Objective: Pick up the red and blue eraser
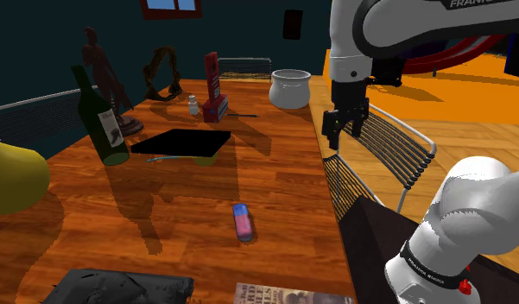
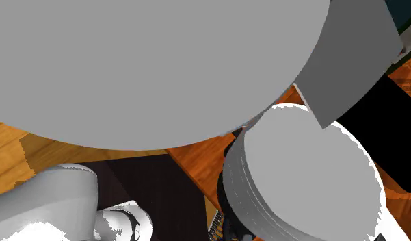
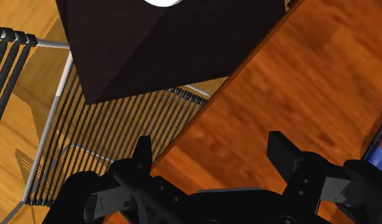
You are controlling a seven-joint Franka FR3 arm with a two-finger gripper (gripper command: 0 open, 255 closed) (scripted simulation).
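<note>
The white arm (image 1: pixel 473 226) is looming closest, its fingers (image 3: pixel 285 156) standing wide apart, holding nothing, hovering above the tabletop (image 1: pixel 275 173) edge beside a wire chair (image 1: pixel 389 148). The red and blue eraser (image 1: pixel 242 221) is lying flat on the tabletop, well apart from them.

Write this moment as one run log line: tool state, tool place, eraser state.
tool: open, empty | place: above edge of table, by wire chair | eraser: flat on table, untouched

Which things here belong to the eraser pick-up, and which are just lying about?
Job: blue and red eraser; open tool.
Lying about: green bottle; white pot; black slab; red box; dark figurine; wire chair.
</note>
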